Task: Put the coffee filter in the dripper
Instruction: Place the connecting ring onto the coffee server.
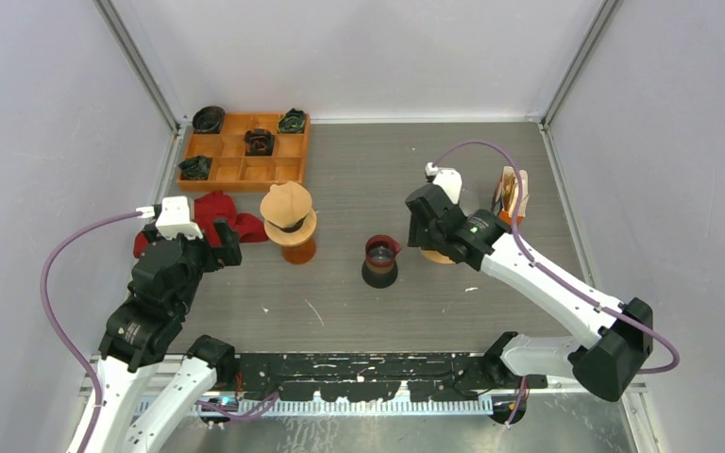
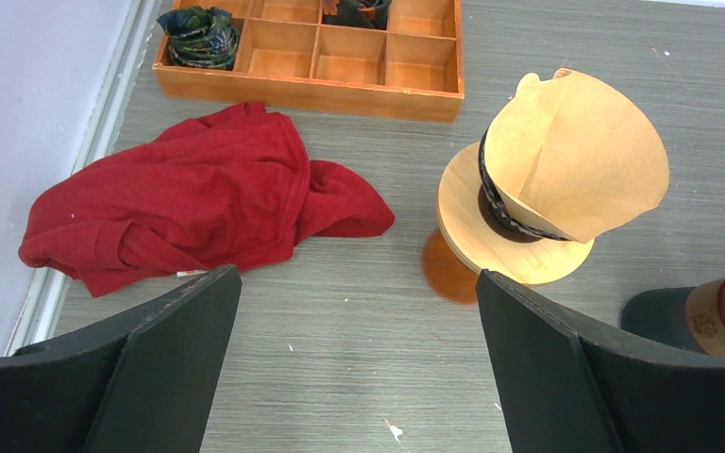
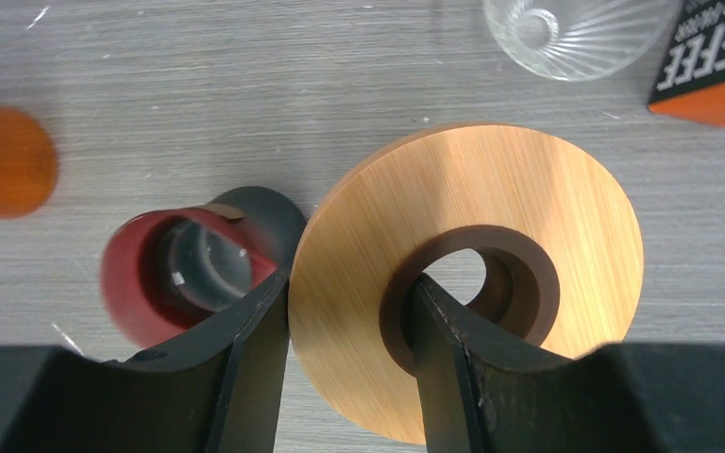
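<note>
Sitting tilted in the dark collar of a wooden stand point(image 2: 458, 203), the coffee filter point(image 2: 576, 151) is a thin paper cone: almost weightless, soft and quick to crease or tear, so a light pinch on its upper rim looks the safest hold. The left claw point(image 2: 356, 276) hangs spread wide and empty over the surface point(image 2: 359, 396) near it, beside a red cloth point(image 2: 179, 208). The right claw point(image 3: 349, 281) is clamped on a wooden ring point(image 3: 529, 208), one finger through its hole, near a glass dripper point(image 3: 576, 28).
</note>
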You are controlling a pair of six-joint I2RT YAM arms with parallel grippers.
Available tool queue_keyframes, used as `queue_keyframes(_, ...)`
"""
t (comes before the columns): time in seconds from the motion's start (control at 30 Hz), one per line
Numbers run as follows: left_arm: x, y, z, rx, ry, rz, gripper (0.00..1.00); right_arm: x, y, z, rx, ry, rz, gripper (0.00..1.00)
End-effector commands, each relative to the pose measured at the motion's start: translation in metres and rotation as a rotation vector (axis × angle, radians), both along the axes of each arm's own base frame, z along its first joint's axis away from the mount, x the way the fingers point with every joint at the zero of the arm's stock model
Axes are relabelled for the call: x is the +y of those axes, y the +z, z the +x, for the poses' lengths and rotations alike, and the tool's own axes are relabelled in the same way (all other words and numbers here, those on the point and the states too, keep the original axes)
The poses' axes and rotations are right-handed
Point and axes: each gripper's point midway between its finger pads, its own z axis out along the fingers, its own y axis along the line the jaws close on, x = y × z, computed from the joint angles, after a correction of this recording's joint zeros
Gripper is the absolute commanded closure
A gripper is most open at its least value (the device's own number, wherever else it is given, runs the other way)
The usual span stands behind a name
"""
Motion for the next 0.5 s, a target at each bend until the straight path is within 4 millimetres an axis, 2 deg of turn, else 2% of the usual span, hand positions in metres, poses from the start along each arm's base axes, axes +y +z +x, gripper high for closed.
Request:
queue_keyframes(0.0, 0.001, 0.018, 0.004, -0.073, 0.012, -0.027, 0.01, 0.026, 0.031, 0.008, -0.08, 0.071, -0.014, 0.63)
queue_keyframes(0.17, 0.001, 0.017, 0.004, -0.071, 0.014, -0.026, 0.01, 0.057, 0.04, 0.006, -0.077, 0.156, -0.023, 0.62)
queue_keyframes(0.47, 0.001, 0.017, 0.004, -0.069, 0.013, -0.025, 0.01, 0.1, 0.039, -0.002, -0.036, 0.285, -0.012, 0.61)
